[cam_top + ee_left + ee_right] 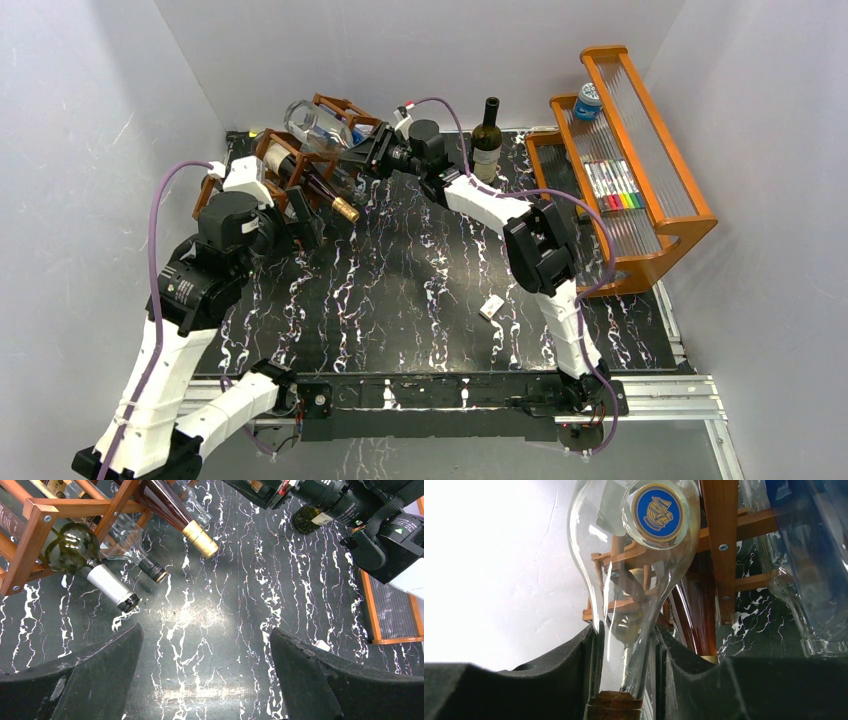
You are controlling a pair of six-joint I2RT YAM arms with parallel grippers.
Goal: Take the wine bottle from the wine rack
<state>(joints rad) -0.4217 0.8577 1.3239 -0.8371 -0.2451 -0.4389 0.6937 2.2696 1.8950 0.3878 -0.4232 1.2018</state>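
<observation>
From above, the fingers of the right gripper (352, 160) are lost among bars and glass, and the left gripper's fingers sit in sight beside its own wrist. In the right wrist view the clear glass bottle with a round blue-and-gold emblem (639, 555) is cut off at the top edge, and glare from the white wall washes out its left side. We cannot tell whether its body rests on the dark reddish-brown wooden lattice rack (721, 535) or hangs just free of it. A bluish glass bottle (809, 580) at the right edge is only partly in frame.

The right gripper is closed narrowly on the clear glass bottle's neck, its black foam pads (569, 670) pressing from both sides just above the brown cork (614, 700). The body reaches away from the hand, against the rack's upper bars at the table's back left.

The left gripper (206, 630) stands wide with nothing in it, above the black white-veined marble table (225, 580). Ahead of it, apart from its fingers, three necks stick out of the rack: a green bottle with a white foil neck (107, 585), a clear bottle with a dark cap (150, 570) and a dark bottle with a gold foil cap (200, 539).
</observation>
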